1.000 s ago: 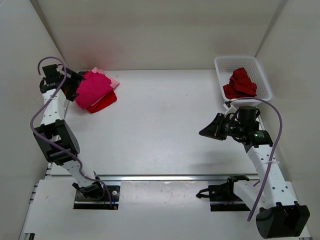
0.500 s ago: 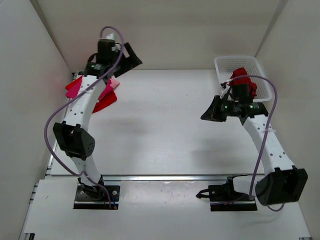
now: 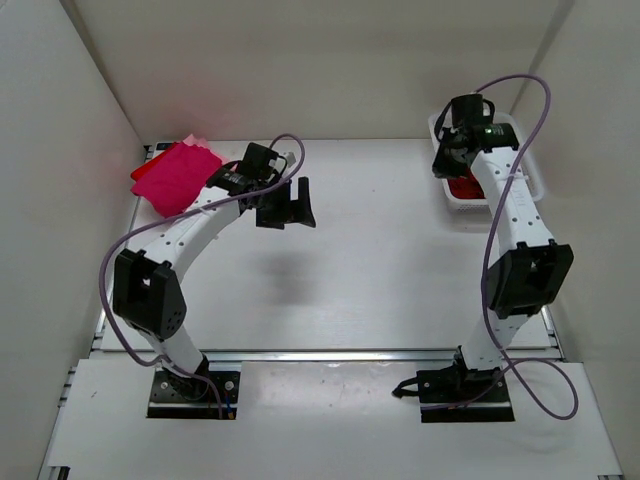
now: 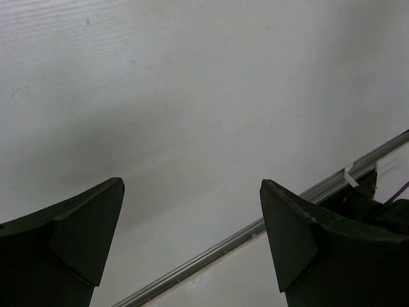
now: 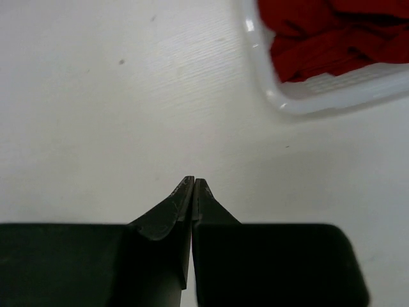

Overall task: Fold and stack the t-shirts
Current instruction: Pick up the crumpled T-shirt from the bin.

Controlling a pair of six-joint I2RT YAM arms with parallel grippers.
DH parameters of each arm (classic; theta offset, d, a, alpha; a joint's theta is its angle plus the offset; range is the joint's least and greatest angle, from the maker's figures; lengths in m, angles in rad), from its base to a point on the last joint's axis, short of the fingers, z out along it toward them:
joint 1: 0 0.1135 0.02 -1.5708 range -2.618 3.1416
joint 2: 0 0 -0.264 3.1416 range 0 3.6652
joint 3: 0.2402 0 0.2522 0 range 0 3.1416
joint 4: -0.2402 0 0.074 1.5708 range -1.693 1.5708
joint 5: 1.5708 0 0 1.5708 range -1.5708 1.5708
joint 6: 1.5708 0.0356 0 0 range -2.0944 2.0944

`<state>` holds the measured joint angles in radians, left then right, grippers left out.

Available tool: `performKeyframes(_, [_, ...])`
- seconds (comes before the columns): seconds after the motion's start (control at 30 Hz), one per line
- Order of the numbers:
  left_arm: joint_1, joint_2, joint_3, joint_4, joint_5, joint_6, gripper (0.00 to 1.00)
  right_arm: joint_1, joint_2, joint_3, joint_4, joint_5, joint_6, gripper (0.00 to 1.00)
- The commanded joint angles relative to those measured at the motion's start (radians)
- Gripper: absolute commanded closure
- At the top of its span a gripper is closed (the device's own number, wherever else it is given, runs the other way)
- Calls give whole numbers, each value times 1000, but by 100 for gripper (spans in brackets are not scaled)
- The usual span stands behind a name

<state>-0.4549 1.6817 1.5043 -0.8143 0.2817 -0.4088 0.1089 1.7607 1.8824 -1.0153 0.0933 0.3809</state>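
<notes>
Left pincer [image 4: 192, 187] is hanging wide open over the matte white table [image 3: 380, 270] now, having swung off the pile. Right pincer [image 5: 193, 183], tips pressed together, is now reaching in beside the white plastic lattice basket [image 5: 281, 102] holding the crumpled dark red cloth t-shirt [image 5: 332, 38]. Upper left, the flat-folded magenta t-shirt [image 3: 178, 178] is topping a light pink t-shirt [image 3: 197, 141]. Basket shirt's next, I'm guessing.

Shirts at opposite far corners of the table [image 3: 380, 260].
A stack of t-shirts [image 3: 175, 175] lies upper left; the basket [image 5: 307, 102], upper right, holds another t-shirt [image 3: 465, 187].
</notes>
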Motion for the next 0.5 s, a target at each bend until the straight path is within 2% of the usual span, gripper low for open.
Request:
performKeyframes(0.0, [-23, -151, -39, 99, 130, 70, 2, -98, 83, 147, -57, 151, 55, 100])
performKeyframes(0.13, [-111, -152, -101, 135, 203, 74, 1, -196, 227, 357, -95, 180, 23, 100])
performKeyframes(0.17, [-129, -154, -139, 147, 220, 67, 1, -216, 256, 391, -86, 130, 24, 99])
performKeyframes(0.2, [-130, -154, -159, 176, 255, 55, 2, -250, 317, 446, -92, 106, 18, 93])
performKeyframes(0.27, [-130, -155, -207, 193, 275, 48, 2, -277, 418, 617, -161, 43, 9, 70])
performKeyframes(0.37, [-136, -145, -214, 169, 251, 65, 1, -293, 471, 614, -100, -29, -30, 60])
performKeyframes(0.47, [-139, -123, -214, 172, 287, 48, 2, -298, 510, 615, -72, -110, -45, 49])
